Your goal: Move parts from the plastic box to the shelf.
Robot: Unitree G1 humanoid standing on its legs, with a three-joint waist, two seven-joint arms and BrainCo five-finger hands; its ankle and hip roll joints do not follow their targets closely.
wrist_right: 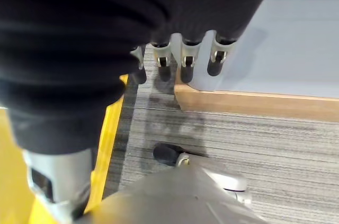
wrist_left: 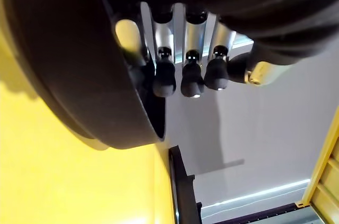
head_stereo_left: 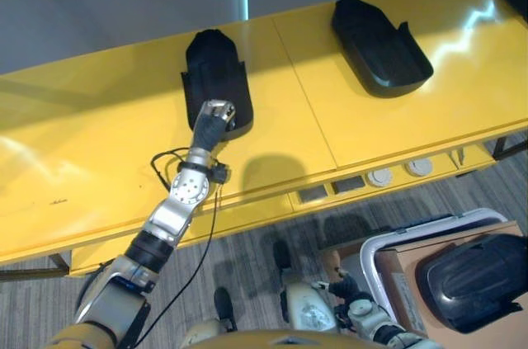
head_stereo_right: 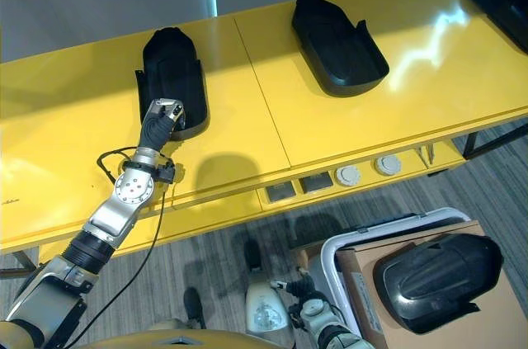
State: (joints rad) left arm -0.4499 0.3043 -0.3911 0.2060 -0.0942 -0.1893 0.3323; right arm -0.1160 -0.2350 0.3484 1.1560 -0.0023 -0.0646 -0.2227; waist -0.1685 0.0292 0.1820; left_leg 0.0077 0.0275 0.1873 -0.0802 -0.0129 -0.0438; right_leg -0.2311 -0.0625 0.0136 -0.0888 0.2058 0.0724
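left hand (head_stereo_left: pixel 216 115): arm stretched up over the yellow shelf (head_stereo_left: pixel 99 143), fingers (wrist_left: pixel 164 78) curled, resting at the near end of a black part (head_stereo_left: pixel 216 73)
right hand (wrist_right: pixel 180 49): low beside the box, fingers relaxed, empty
second part (head_stereo_left: pixel 379 45): further right on the shelf
remaining part (head_stereo_left: pixel 472 281): in the plastic box (head_stereo_left: pixel 388 242)

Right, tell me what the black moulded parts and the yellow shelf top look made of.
Black moulded parts: probably matte plastic, thin curved walls with dull highlights. Long yellow shelf top: seemingly painted or laminated board, glossy, mirroring ceiling light; the core cannot be told. The left hand rests at one part.
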